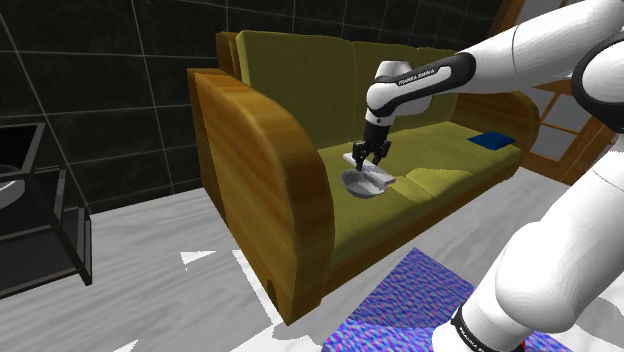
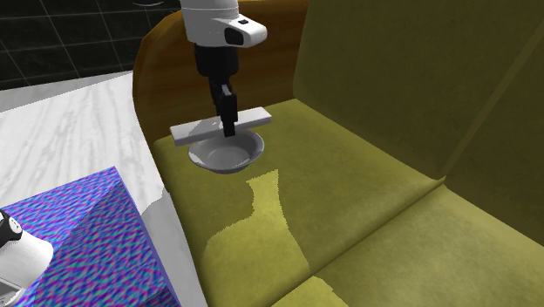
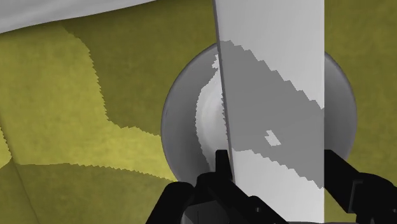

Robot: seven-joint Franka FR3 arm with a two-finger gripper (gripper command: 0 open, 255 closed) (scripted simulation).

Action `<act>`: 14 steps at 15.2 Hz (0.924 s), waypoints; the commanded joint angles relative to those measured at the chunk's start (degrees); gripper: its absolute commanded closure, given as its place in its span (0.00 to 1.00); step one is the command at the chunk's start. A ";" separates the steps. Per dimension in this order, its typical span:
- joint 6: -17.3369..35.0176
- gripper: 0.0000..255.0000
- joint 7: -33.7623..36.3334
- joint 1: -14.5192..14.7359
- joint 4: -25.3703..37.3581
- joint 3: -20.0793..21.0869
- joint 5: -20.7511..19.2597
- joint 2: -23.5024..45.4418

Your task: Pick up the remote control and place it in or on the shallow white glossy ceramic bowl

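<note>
A flat, pale grey remote control (image 2: pixel 196 129) hangs level across the top of a shallow white bowl (image 2: pixel 228 157). The black gripper (image 2: pixel 230 131) points straight down and is shut on the remote's middle. I cannot tell whether the remote touches the rim. The bowl stands on the olive sofa seat near the wooden armrest. In the shoulder view the gripper (image 1: pixel 367 152) holds the remote (image 1: pixel 384 177) above the bowl (image 1: pixel 362 189). In the wrist view the remote (image 3: pixel 273 76) runs as a wide slab between the fingers (image 3: pixel 222 167), hiding the middle of the bowl (image 3: pixel 181 121).
The olive sofa (image 1: pixel 450 175) has a tall backrest and a rounded wooden armrest (image 1: pixel 260 180) close to the bowl. A small blue object (image 1: pixel 490 140) lies at the seat's far end. The blue-purple patterned stand (image 1: pixel 410 300) is in front. A black table (image 1: pixel 40 220) stands at the shoulder view's left.
</note>
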 commanded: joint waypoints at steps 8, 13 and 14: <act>5.81 1.00 -0.66 0.01 -3.18 -0.23 0.90 2.70; 5.81 1.00 -0.66 0.01 -3.18 -0.23 0.90 2.70; 5.81 1.00 -0.66 0.01 -3.18 -0.23 0.90 2.70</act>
